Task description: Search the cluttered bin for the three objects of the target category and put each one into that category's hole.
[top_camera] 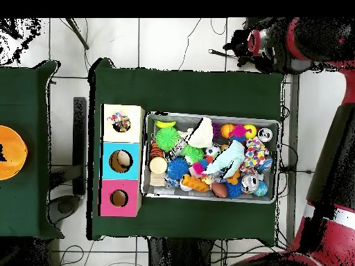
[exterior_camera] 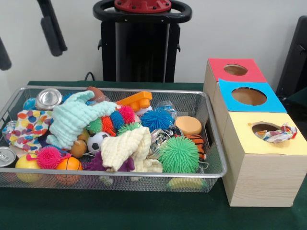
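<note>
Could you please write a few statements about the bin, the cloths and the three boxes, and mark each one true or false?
1. A dotted cloth sticks out of the yellow box's hole. True.
2. The mint cloth lies on the table beside the bin. False: it lies inside the bin.
3. A dotted cloth lies in the bin. True.
4. The blue box stands between the red box and the yellow one. True.
5. The cream cloth fills the red box's hole. False: it lies in the bin.

polka-dot cloth (exterior_camera: pixel 29 125), mint-green cloth (exterior_camera: pixel 72 120), cream cloth (exterior_camera: pixel 127 148), yellow-topped box (exterior_camera: pixel 264 143)
</note>
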You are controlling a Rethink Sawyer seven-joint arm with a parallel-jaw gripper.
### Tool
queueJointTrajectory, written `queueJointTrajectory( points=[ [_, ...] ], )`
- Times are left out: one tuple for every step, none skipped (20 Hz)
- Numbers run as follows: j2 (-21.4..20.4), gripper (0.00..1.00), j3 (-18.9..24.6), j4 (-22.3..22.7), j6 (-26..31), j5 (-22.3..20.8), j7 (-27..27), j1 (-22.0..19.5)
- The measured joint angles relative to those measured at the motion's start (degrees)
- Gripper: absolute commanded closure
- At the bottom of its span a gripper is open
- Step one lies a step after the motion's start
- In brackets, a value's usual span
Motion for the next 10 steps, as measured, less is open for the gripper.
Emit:
queueJointTrajectory(
  points=[
    [-0.3,0.0,0.0,1.1,-1.1,0.0,0.0,-0.1],
    [-0.8,0.0,0.0,2.7,-2.6,0.1,0.0,-0.2],
    [-1.1,0.0,0.0,3.6,-3.4,0.2,0.0,-0.3],
    [-1.5,0.0,0.0,5.2,-4.6,0.2,0.0,-0.3],
    [-1.6,0.0,0.0,6.0,-5.1,0.2,0.0,-0.3],
    [-1.7,0.0,0.0,6.5,-5.3,0.2,0.0,-0.3],
    [-1.8,0.0,0.0,6.9,-5.4,0.2,0.0,-0.3],
    [-1.8,0.0,0.0,7.4,-5.4,0.2,0.0,-0.3],
    [-1.8,0.0,0.0,7.7,-5.4,0.2,0.0,-0.3],
    [-1.7,0.0,0.0,7.9,-5.4,0.2,0.0,-0.3]
  ],
)
